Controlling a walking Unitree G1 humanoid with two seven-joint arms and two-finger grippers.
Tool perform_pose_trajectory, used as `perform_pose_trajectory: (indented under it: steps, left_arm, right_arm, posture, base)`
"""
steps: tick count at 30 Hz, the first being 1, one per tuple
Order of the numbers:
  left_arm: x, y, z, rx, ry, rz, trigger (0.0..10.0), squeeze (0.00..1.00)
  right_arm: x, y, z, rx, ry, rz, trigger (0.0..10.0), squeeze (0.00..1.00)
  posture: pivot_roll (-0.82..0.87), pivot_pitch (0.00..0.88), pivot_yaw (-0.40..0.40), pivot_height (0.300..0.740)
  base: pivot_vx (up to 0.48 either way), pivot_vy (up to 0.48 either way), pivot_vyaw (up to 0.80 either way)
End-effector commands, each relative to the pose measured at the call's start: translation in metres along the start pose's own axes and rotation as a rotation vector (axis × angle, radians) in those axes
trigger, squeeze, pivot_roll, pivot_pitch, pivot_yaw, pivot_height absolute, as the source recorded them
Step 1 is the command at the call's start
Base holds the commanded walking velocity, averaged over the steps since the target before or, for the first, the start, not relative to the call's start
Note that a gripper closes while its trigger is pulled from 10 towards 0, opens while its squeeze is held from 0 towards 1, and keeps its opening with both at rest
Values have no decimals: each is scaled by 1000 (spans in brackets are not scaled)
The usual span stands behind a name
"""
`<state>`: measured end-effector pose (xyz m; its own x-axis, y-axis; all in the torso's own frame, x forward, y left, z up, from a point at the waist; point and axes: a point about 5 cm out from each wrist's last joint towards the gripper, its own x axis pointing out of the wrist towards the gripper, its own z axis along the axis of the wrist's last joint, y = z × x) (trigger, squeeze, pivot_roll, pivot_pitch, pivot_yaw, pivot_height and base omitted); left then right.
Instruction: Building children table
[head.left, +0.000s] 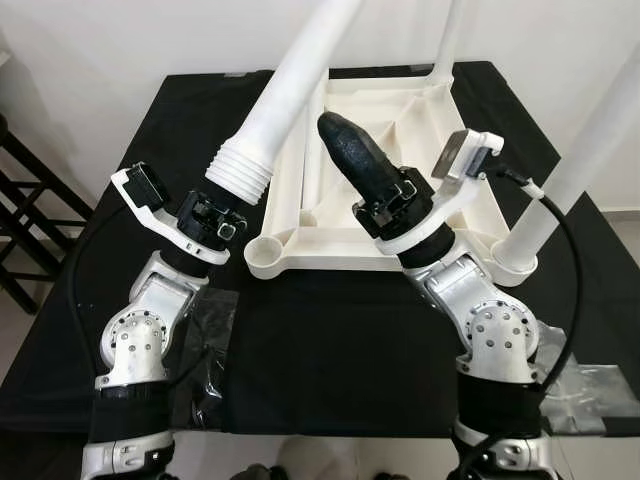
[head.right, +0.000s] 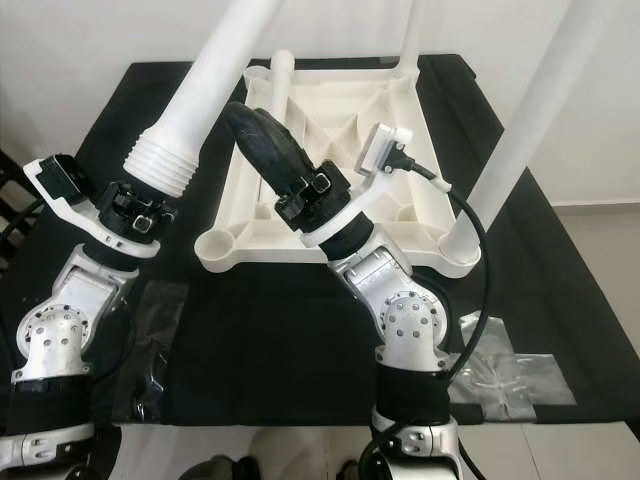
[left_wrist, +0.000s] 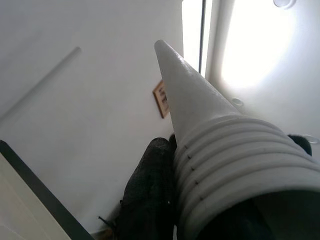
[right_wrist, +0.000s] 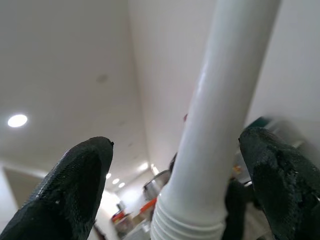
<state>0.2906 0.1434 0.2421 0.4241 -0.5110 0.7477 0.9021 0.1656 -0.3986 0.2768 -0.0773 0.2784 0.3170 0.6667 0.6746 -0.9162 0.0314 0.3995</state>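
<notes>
Upside-down, the white plastic tabletop (head.left: 400, 170) lay on the black-draped table (head.left: 330, 340), two legs (head.left: 560, 180) already standing up from its far and right corners. Left end effector (head.left: 215, 215) was clamped on a loose leg (head.left: 290, 90) just below its threaded collar (head.left: 243, 170), leg tilted up and away, near but not over the empty near-left socket (head.left: 262, 250). Right end effector (right_wrist: 175, 185) hovered over the tray's ribbed underside, fingers (right_wrist: 75, 190) spread wide with the loose leg between them, not touching. Leg looked light, stiff, hollow and smooth, likely slippery on the taper, so gripping close to the ridged collar seemed best. Clear plastic wrap (head.left: 590, 385) lay on the cloth's near corners. White wall behind, black rack (head.left: 25, 220) at left
</notes>
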Motion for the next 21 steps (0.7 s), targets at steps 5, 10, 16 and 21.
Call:
perform_pose_trajectory:
  steps: [5, 10, 16, 21]
  left_arm:
    - [-6, -10, -2, -58, 26, -70, 10000, 0]
    - [-10, -22, -16, -110, 97, -156, 10000, 0]
    - [-17, -31, -29, -148, 165, -208, 10000, 0]
    - [-21, -34, -33, -161, 190, -226, 10000, 0]
  right_arm:
    - [1, 13, -1, 4, 35, 97, 10000, 0]
    - [0, 12, 2, 9, 47, 112, 10000, 0]
    - [0, 13, 5, 33, 63, 159, 10000, 0]
    - [0, 14, 7, 48, 80, 200, 10000, 0]
  posture:
    - [-16, 109, 29, 740]
    - [-2, 98, 22, 740]
    - [-4, 91, 15, 740]
    - [-1, 88, 12, 740]
  base:
    - [0, 0, 0]
    - [0, 0, 0]
    - [0, 0, 0]
    - [0, 0, 0]
